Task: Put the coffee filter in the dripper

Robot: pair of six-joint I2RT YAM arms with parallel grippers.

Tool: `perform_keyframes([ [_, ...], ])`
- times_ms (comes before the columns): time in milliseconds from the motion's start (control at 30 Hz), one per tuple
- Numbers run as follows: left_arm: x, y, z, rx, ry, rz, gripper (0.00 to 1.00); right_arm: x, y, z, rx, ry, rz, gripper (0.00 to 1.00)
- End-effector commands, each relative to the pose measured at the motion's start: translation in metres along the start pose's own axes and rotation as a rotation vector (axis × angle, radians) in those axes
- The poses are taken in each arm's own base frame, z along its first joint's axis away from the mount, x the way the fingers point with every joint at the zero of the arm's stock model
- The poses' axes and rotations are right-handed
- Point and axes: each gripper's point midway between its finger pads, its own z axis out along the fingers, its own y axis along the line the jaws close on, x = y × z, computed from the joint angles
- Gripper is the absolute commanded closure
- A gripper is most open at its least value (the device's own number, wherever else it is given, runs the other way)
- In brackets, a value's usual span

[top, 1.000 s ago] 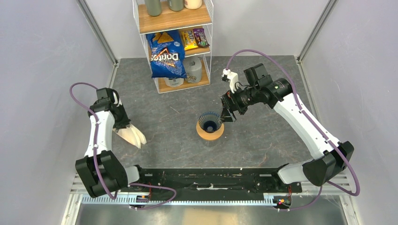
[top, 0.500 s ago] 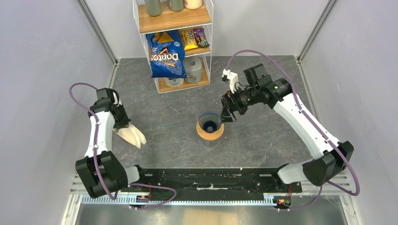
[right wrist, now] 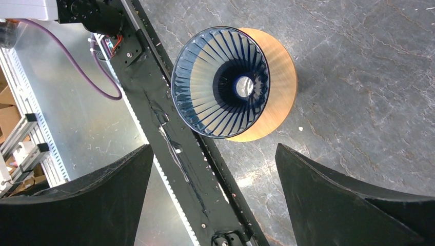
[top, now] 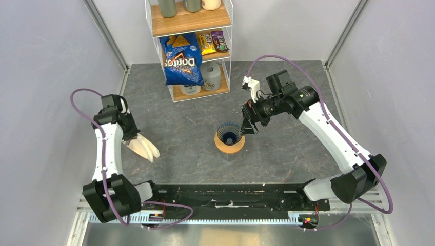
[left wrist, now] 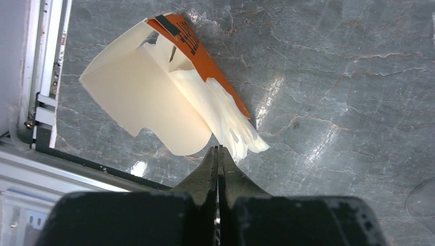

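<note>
The dark blue ribbed dripper [top: 229, 133] stands on a round wooden ring [top: 229, 147] at mid table; it also shows in the right wrist view [right wrist: 220, 82], empty, with the ring [right wrist: 279, 87] under it. My right gripper [top: 248, 125] is open and empty, hovering just right of and above the dripper [right wrist: 214, 149]. My left gripper [top: 134, 137] is shut, its tips [left wrist: 219, 148] at the edge of a fanned cream filter bundle [left wrist: 225, 115] in an orange-backed sleeve [left wrist: 190, 38]. I cannot make out a single white filter apart from the bundle, nor a sheet between the jaws.
A white wire shelf [top: 191, 51] at the back holds a blue Doritos bag [top: 180, 59], snack packs and a jug [top: 211, 77]. A black rail [top: 225, 192] runs along the near edge, and grey walls close in on both sides.
The left arm's wrist and cable have shifted slightly left. The filter bundle, dripper and right arm have not moved.
</note>
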Motion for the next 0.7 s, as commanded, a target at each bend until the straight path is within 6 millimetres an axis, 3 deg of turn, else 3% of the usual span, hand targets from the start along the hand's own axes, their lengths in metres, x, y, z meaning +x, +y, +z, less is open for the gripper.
perform_keyframes([
  [0, -0.011, 0.004, -0.032, -0.017, -0.061, -0.015, 0.98, -0.005, 0.006, -0.001, -0.035, -0.023, -0.004, 0.03],
  [167, -0.01, -0.001, -0.037, 0.017, -0.07, -0.001, 0.98, -0.006, 0.007, 0.0, -0.046, -0.024, -0.005, 0.03],
  [367, -0.004, -0.006, -0.019, 0.033, -0.032, -0.055, 0.82, -0.006, 0.006, 0.0, -0.037, -0.026, -0.003, 0.03],
  [667, -0.01, -0.006, 0.0, 0.028, -0.039, -0.063, 0.79, -0.007, 0.004, 0.0, -0.031, -0.023, -0.002, 0.03],
])
